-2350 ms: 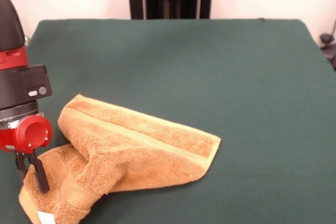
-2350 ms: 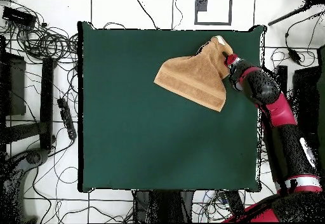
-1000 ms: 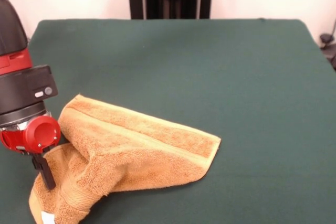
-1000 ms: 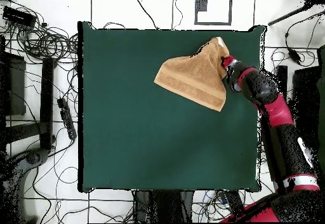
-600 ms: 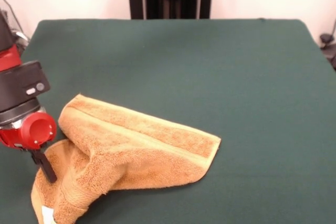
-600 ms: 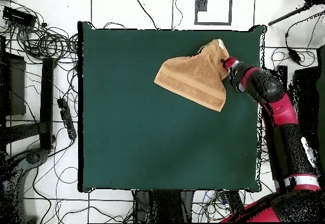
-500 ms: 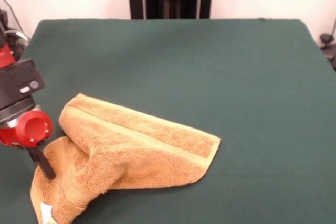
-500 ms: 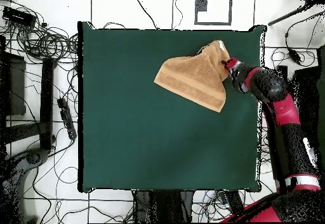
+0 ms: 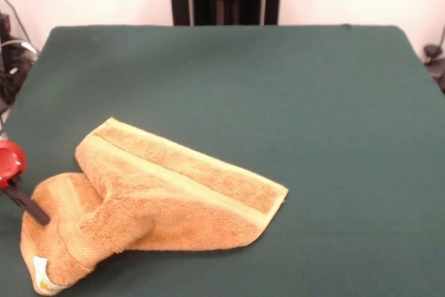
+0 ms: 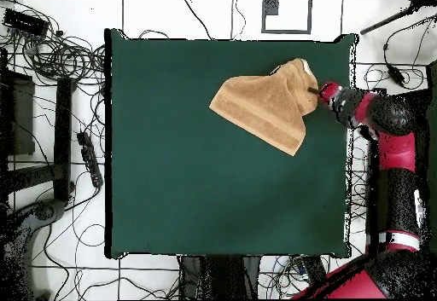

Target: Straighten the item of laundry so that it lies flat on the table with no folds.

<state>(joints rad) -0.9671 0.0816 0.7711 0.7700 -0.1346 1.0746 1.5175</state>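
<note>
The orange-tan hand towel [image 9: 163, 196] lies folded and bunched near one corner of the green counter [image 9: 292, 102]; the end effector [image 9: 31, 211] pinches the towel's bunched end, near its white tag [image 9: 40, 269]

The arm [image 10: 394, 174] rises along the right side of the overhead view, red and black by turns, then bends sharply at a black joint and reaches sideways toward the left. Its wrist ends in a red cap, and from this the gripper [image 10: 314, 89] sticks out as a thin dark tip. In the front view only that red cap and the gripper [image 9: 31, 209] show at the left edge, one slim black finger [image 9: 24, 202] slanting down and to the right. Whether the fingers are parted or closed cannot be made out.
</note>
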